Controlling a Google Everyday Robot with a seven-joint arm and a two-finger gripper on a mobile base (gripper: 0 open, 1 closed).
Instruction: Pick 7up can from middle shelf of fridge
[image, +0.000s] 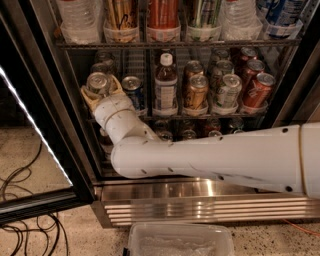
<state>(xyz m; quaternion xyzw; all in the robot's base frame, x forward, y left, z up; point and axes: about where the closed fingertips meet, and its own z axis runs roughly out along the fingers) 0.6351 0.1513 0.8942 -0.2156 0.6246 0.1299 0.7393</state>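
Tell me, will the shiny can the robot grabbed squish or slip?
Probably slippery: the 7up can is smooth metal. It might dent if the gripper, closed round it at the left of the middle shelf, squeezes hard. Dropped sideways, it'd likely roll.

Gripper (100, 87) sat closed round can (98, 80) at shelf's (200, 116) left end, covering its label. Arm (210, 155) hid drinks (188, 132) below shelf. Bottles (75, 20) above shelf were cropped.
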